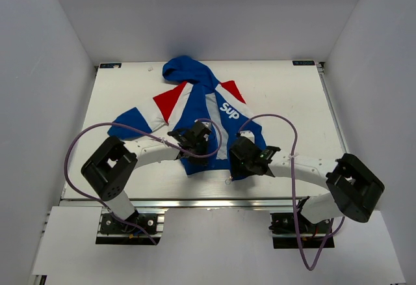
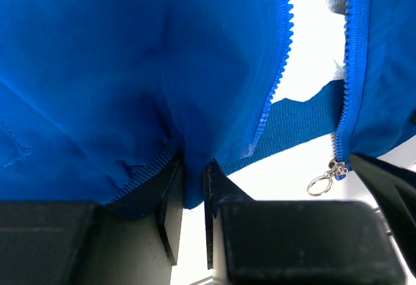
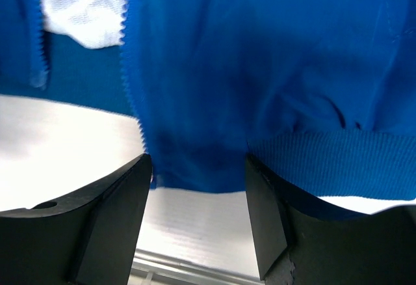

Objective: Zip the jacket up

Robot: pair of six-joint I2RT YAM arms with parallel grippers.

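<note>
We see the white table with the jacket spread flat at its middle, front side up, hood toward 12 o'clock and hem toward 6 o'clock. Its front is unzipped, the two edges lying apart near the hem.

The left gripper sits on the hem at the jacket's 7 o'clock. In its wrist view the fingers are clenched on a fold of blue cloth at the hem.

The right gripper sits at the jacket's 5 o'clock. Its fingers stand wide apart and released, the ribbed hem lying between them.

In the left wrist view the two zip rows are separated, and a small silver ring pull hangs at the bottom of the 3 o'clock row.
</note>
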